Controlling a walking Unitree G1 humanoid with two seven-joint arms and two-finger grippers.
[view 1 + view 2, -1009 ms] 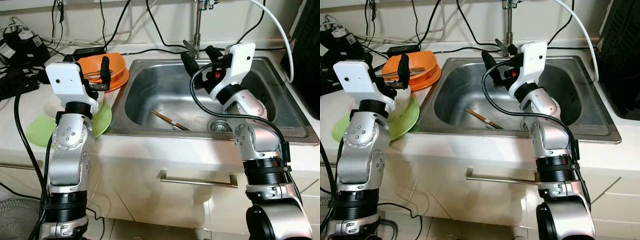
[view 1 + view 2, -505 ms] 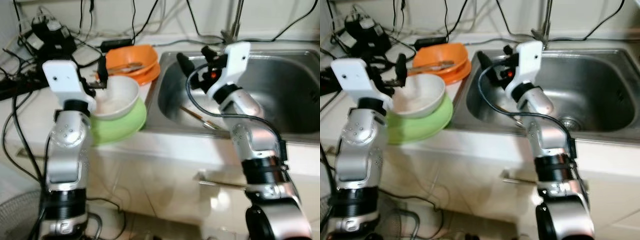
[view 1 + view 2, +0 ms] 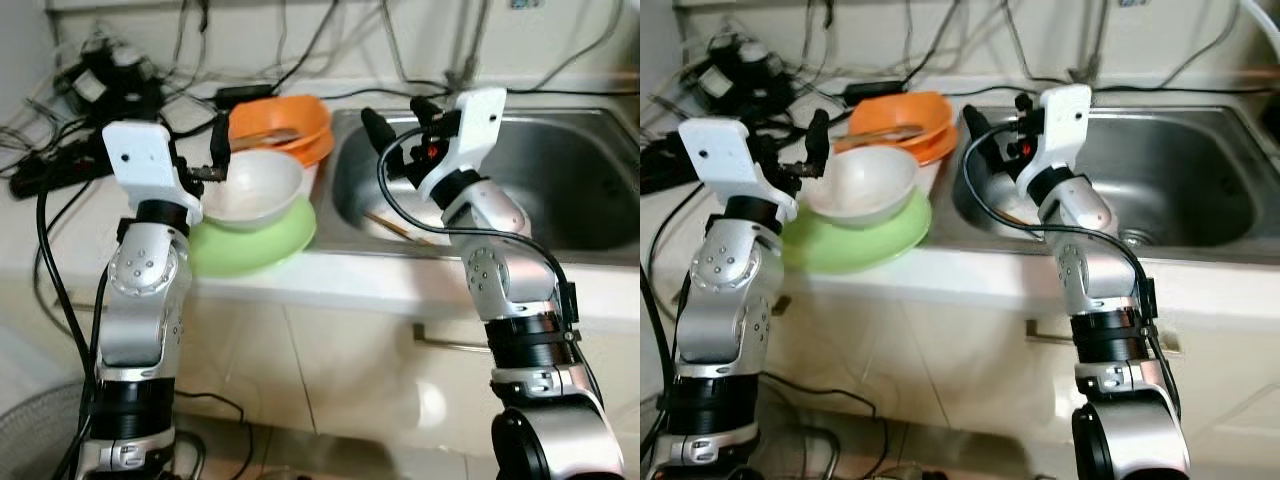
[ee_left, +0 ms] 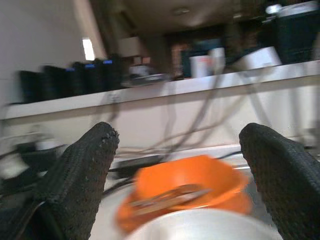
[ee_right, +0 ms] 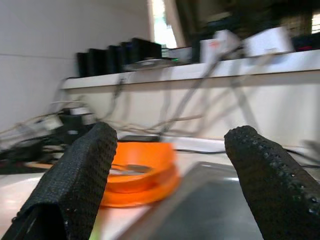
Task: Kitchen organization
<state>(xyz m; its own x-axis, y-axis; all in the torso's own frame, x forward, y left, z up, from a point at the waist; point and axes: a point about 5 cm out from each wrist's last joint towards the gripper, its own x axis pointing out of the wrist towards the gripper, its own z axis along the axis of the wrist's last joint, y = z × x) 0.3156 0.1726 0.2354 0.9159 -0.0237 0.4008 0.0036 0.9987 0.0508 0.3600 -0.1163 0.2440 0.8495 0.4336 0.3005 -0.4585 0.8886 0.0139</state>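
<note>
Hovering above the bench (image 3: pixel 60 225), the left end effector (image 3: pixel 215 150) is sitting just over the near rim of a white bowl (image 3: pixel 255 187), its fingers (image 4: pixel 82 172) spread wide and gripping nothing. That bowl is resting on a green plate (image 3: pixel 265 240) at the bench's front edge, just beside the sink (image 3: pixel 590 190). Behind the bowl, an orange bowl (image 3: pixel 285 125) is sitting on an orange plate (image 3: pixel 935 150), and a utensil (image 3: pixel 880 133) is lying across the orange bowl; from the left wrist view the orange bowl (image 4: pixel 187 182) is showing between the two fingers, with the white bowl's rim (image 4: pixel 210 227) below it.

The right end effector (image 3: pixel 395 115) is hanging over the left part of the sink, also spread wide and empty, its fingers (image 5: pixel 75 180) pointing toward the orange stack (image 5: pixel 140 170). Chopsticks (image 3: pixel 390 227) are lying on the sink bottom, partly hidden behind the right arm. A tangle of black cables (image 3: pixel 120 85) and adapters is lying on the bench near the wall, left of the orange dishes. A drawer handle (image 3: pixel 450 345) is showing on the cabinet front below the sink. Both head views are slightly blurred.
</note>
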